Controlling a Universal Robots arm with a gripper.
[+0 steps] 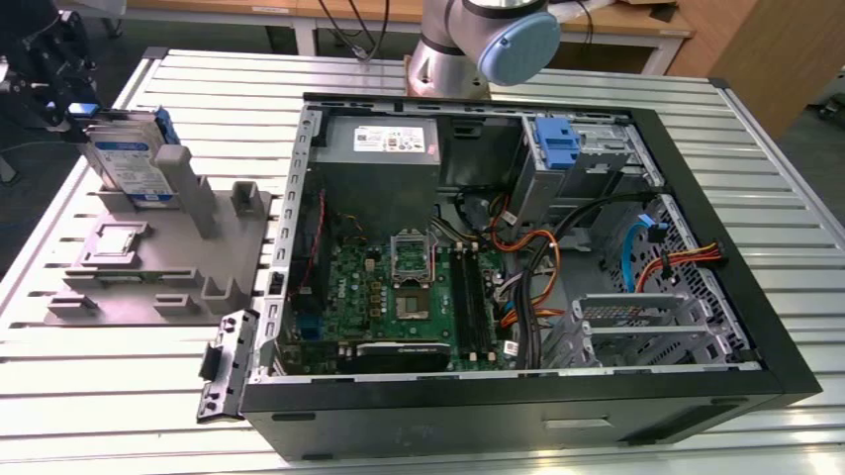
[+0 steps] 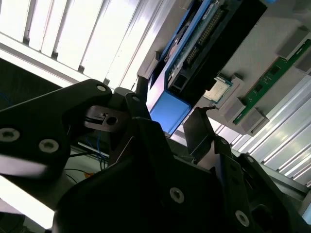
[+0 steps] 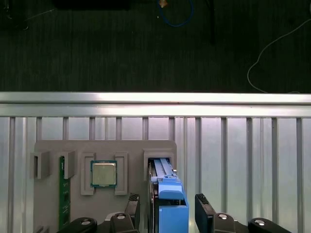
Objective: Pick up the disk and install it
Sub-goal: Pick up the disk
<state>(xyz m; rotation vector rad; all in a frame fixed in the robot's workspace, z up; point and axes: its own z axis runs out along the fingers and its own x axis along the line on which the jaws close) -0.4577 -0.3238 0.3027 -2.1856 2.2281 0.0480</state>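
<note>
First wrist view: the gripper [image 3: 167,199], jaws apart, straddles the disk [image 3: 173,213] standing upright in a slot of the grey holder [image 3: 97,145], just beside its processor chip [image 3: 103,174].

Of the disk [image 1: 133,163]: stands on edge, upright, in a slot of the grey holder [image 1: 133,272], at the exterior view's left of the open computer case [image 1: 502,411] and outside it. Flat, rectangular, silver, with a white-and-blue label on the broad face and a blue plastic frame round the edges. Shows in both wrist views [image 3: 173,208] [image 2: 192,53] edge-on, blue frame end uppermost, lower part seated in the slot.
</note>
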